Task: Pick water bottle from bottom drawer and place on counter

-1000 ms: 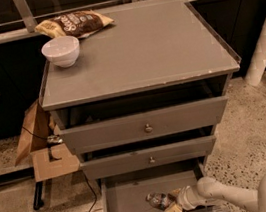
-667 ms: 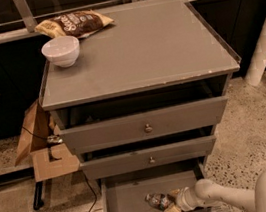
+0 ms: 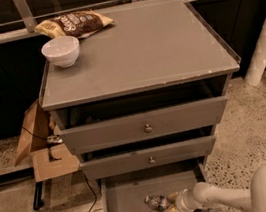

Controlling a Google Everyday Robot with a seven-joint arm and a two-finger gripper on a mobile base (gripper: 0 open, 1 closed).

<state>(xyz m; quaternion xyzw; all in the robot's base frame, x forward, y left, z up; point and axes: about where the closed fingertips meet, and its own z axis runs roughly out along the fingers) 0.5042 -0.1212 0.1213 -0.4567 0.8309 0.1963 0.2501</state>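
The bottom drawer [image 3: 124, 203] of the grey cabinet is pulled open. The water bottle [image 3: 157, 203] lies on its side on the drawer floor near the front middle, its cap end pointing left. My gripper [image 3: 171, 206] reaches into the drawer from the right on a white arm and sits at the bottle's right end, its yellowish fingertips [image 3: 172, 197] against the bottle. The counter [image 3: 154, 48] is the grey cabinet top above.
A white bowl [image 3: 61, 51] and a snack bag [image 3: 73, 24] sit at the counter's back left. The two upper drawers [image 3: 146, 126] are slightly open. Cardboard boxes [image 3: 44, 148] and a cable lie on the floor at the left. A white post [image 3: 264, 40] stands at the right.
The arm has hardly moved, but the gripper has partly closed onto the bottle. The bottle has hardly moved.
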